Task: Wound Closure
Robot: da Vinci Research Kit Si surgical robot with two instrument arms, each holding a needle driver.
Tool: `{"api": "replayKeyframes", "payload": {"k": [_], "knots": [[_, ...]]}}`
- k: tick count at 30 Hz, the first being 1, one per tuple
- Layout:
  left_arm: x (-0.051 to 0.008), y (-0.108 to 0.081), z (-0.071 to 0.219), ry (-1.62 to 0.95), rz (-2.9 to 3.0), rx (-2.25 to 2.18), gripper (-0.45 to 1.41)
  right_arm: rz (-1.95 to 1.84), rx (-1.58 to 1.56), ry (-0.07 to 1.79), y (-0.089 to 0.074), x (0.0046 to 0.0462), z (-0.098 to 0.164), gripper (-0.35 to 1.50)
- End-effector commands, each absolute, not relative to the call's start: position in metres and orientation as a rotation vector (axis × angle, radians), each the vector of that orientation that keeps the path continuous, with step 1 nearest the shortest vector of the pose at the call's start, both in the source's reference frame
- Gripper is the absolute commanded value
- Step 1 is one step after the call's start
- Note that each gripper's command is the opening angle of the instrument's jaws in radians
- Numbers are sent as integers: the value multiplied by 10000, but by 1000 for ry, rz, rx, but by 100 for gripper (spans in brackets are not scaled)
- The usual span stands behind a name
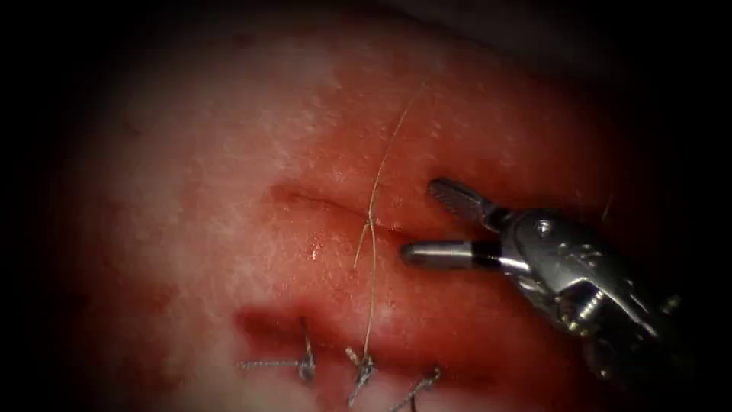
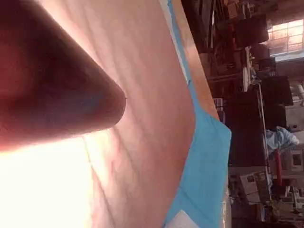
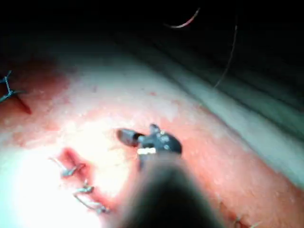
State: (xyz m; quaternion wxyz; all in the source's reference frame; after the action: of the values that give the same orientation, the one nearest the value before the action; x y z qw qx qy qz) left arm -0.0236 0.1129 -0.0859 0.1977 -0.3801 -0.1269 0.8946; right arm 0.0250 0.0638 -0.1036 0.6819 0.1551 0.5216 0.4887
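Where the endoscope looks down, we see the right tool released, grasping nothing, just right of the cut in the tissue. A thread crosses the cut toward knotted stitches. From the right wrist, we see this tool over the tissue. From the left wrist, we see tissue on a blue cloth.

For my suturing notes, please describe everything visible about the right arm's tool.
The right tool is shiny metal, entering from the endoscope view's right. Its two jaws stand wide open and hold nothing: the upper one shows a ribbed face, the lower looks smooth and rounded. It hovers beside the thread over the tissue, apparently not touching it.
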Motion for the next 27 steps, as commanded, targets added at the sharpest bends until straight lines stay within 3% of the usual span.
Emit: {"api": "replayKeyframes", "payload": {"k": [1,10,27], "knots": [[-235,1140,-872,-339,2506,-1072,-35,1126,353,1174,650,262,-1014,136],[-227,1122,-913,-336,2499,-1070,-35,1167,390,1180,667,286,-980,145],[-225,1104,-965,-331,2483,-1129,-35,1167,425,1186,671,326,-960,143]]}}
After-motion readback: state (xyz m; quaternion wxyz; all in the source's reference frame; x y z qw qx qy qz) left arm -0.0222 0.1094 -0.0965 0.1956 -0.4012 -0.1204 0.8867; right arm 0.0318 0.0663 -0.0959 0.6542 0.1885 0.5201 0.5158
